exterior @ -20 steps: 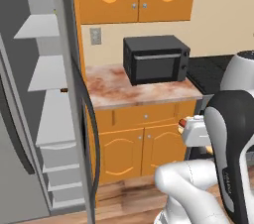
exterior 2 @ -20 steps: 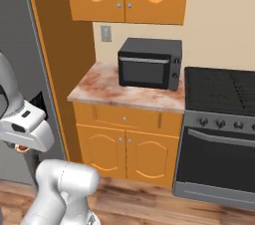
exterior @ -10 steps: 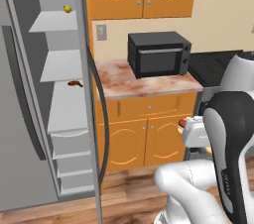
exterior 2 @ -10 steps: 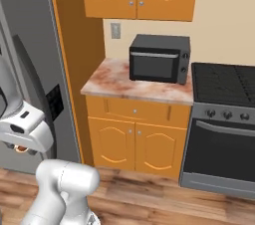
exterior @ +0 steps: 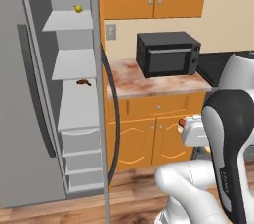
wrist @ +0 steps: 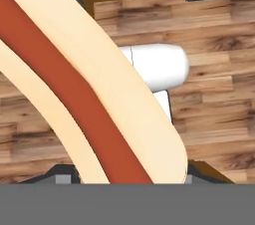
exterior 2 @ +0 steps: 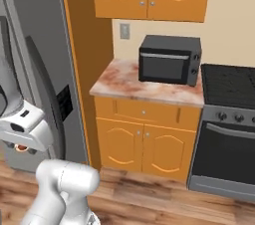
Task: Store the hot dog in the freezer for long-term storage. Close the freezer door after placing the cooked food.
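Both base views have swung leftward toward the open freezer (exterior: 74, 114); hand (wrist: 122, 181) grips the hot dog (wrist: 84, 89), microwave (exterior: 167, 53) beside.

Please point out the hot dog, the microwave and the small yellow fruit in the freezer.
hot dog (wrist: 79, 94): hand view, on the red sausage.
microwave (exterior: 166, 54): left base view, on its front door.
yellow fruit (exterior: 78, 8): left base view, on its middle.

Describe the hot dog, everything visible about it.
The hot dog is a smooth pale tan bun with a red sausage running along its middle. In the hand view it rises from between the gripper's tips at the bottom edge and slants up to the top left corner, close to the camera, above wooden floor. The gripper is shut on it; nothing else touches it.
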